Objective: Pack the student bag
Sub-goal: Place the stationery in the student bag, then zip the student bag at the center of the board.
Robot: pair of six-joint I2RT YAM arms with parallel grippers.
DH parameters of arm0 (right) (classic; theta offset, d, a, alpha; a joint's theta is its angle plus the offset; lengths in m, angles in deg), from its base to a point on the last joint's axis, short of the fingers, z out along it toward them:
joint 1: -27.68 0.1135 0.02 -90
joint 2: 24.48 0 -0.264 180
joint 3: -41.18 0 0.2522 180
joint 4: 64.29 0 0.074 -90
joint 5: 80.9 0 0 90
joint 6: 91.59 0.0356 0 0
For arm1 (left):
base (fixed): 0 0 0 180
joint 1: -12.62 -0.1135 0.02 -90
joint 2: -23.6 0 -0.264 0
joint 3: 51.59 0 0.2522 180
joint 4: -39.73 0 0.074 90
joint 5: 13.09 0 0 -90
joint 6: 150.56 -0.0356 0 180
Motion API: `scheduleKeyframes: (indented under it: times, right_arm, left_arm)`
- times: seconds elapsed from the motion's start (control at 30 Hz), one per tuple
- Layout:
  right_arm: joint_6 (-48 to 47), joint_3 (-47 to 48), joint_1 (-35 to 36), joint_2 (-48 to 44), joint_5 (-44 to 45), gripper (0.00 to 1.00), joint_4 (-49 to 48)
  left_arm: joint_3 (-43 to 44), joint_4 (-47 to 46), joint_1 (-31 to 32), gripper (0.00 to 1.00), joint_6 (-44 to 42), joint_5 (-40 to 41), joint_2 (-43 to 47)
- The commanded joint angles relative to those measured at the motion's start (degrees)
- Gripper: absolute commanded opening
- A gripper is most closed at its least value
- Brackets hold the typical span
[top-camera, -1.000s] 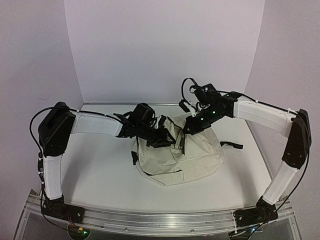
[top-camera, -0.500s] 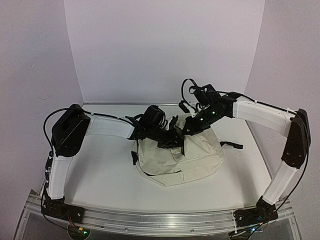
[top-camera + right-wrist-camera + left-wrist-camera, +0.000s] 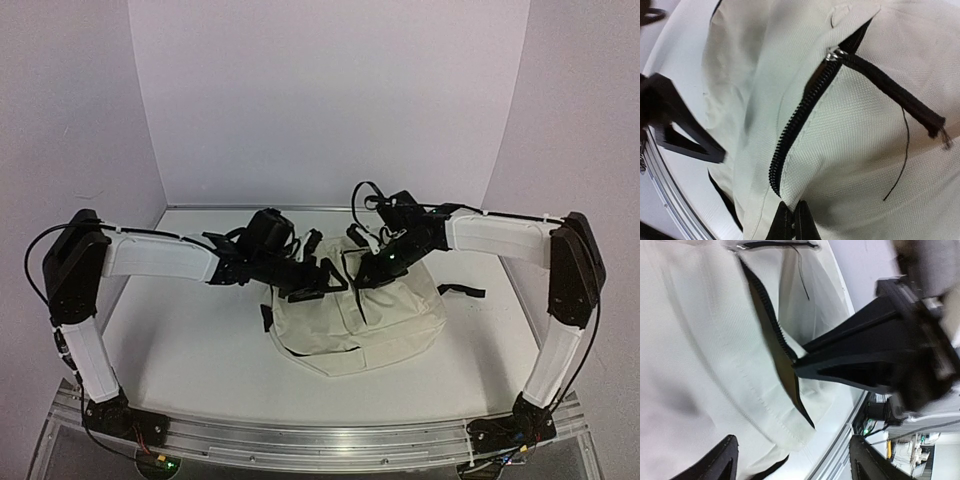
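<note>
The student bag (image 3: 352, 318), cream fabric with black straps, lies in the middle of the white table. My right gripper (image 3: 366, 276) is near the bag's middle. In the right wrist view the right gripper (image 3: 792, 220) is shut, pinching a fold of the bag (image 3: 865, 150) just beside the black zipper (image 3: 799, 127). A black pull cord (image 3: 895, 95) trails from the slider. My left gripper (image 3: 316, 279) hovers at the bag's top left. Seen from the left wrist, that gripper (image 3: 795, 465) stands open over the cream bag fabric (image 3: 695, 355), with nothing between its fingers (image 3: 726, 460).
A black strap (image 3: 463, 291) sticks out from the bag's right side. White walls close the back and both sides. An aluminium rail (image 3: 330, 440) runs along the table's near edge, by the arm bases.
My left gripper has opened and let go, and its arm has drawn back to the left. The right gripper stays shut on the bag and has shifted slightly left.
</note>
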Motion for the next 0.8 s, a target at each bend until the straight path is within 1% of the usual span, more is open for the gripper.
scheduleKeyframes:
  times: [0.0,0.17,0.23,0.33,0.47,0.53,0.6,0.7,0.77]
  right_arm:
    - [-0.2,-1.5,0.7,3.9,-5.4,0.01,-3.3]
    - [3.0,-0.7,0.7,7.6,-8.8,0.01,-5.0]
    - [4.0,0.0,0.8,8.4,-9.8,0.02,-5.6]
    - [5.3,1.2,1.8,9.4,-11.4,0.05,-6.0]
    - [5.7,3.0,4.5,9.8,-16.8,0.18,-5.9]
    - [5.6,3.7,5.4,9.2,-19.3,0.28,-5.9]
    - [5.9,5.2,5.3,8.7,-20.7,0.34,-5.3]
    - [5.2,7.2,3.2,6.3,-21.3,0.42,-4.1]
    - [4.9,8.9,0.8,4.3,-20.9,0.43,-4.0]
  left_arm:
    - [-7.3,1.6,-1.5,0.83,4.5,7.3,5.5]
    - [-14.6,2.6,-2.1,0.82,10.7,12.9,6.9]
    - [-16.7,1.6,-2.9,0.8,12.3,13.1,7.3]
    - [-18.8,0.3,-4.8,0.72,12.6,12.8,7.5]
    - [-18.5,0.0,-9.4,0.59,9.0,10.8,7.0]
    - [-16.6,1.8,-12.0,0.5,6.0,9.9,6.1]
    - [-13.6,5.1,-13.7,0.43,2.9,10.4,5.1]
    - [-9.4,8.8,-15.1,0.37,-2.1,10.6,3.9]
    - [-7.3,10.8,-16.0,0.35,-4.6,10.7,3.8]
